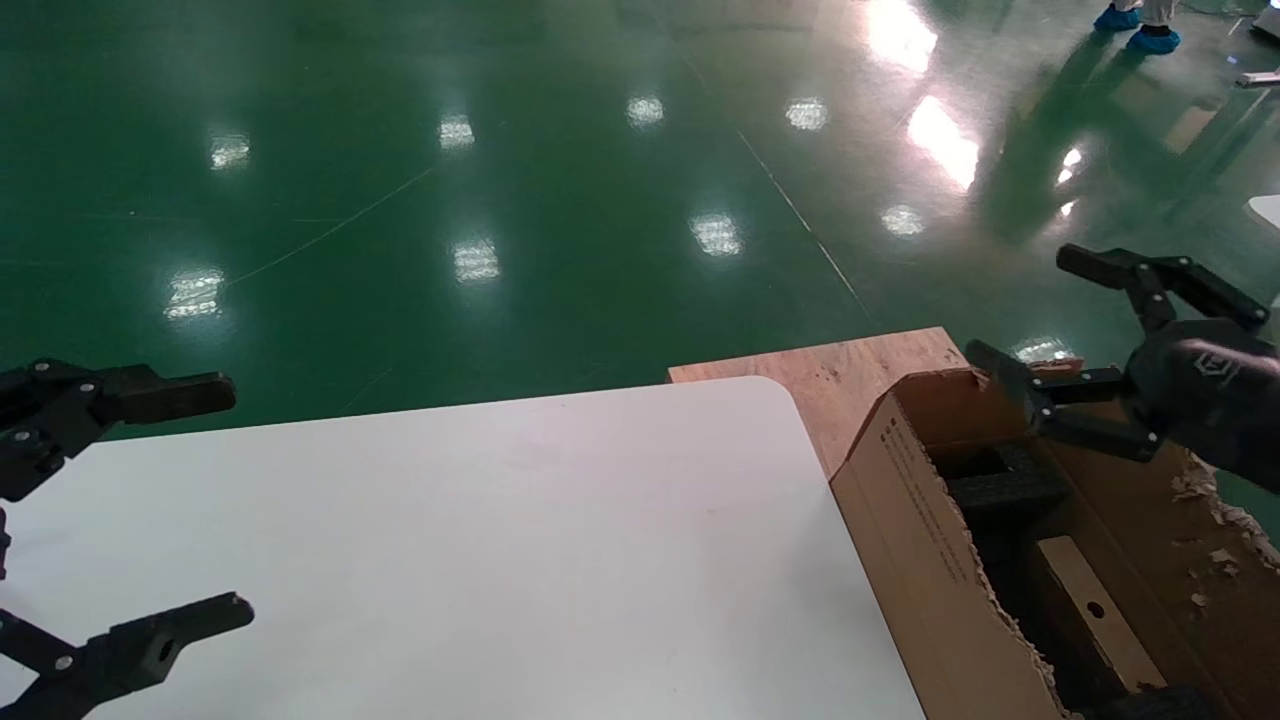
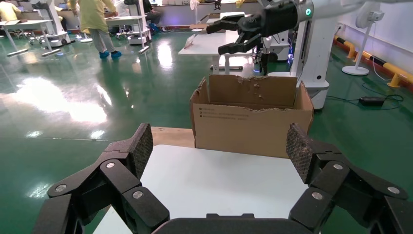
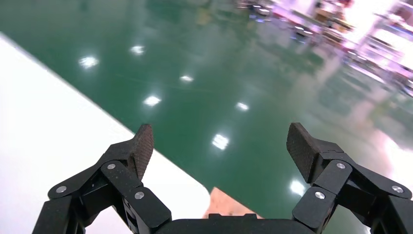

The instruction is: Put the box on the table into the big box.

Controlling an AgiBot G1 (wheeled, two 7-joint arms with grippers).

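While above big box, right pincer spread, empty.

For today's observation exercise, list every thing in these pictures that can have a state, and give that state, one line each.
the box: lying inside the big box, holed face up, held by nothing.
the big box: open at the top, flaps ragged, standing beside the table on a plywood board.
the table: white top, bare where seen.
right hand: open, holding nothing, above the big box.
left hand: open, holding nothing, over the table's left edge.
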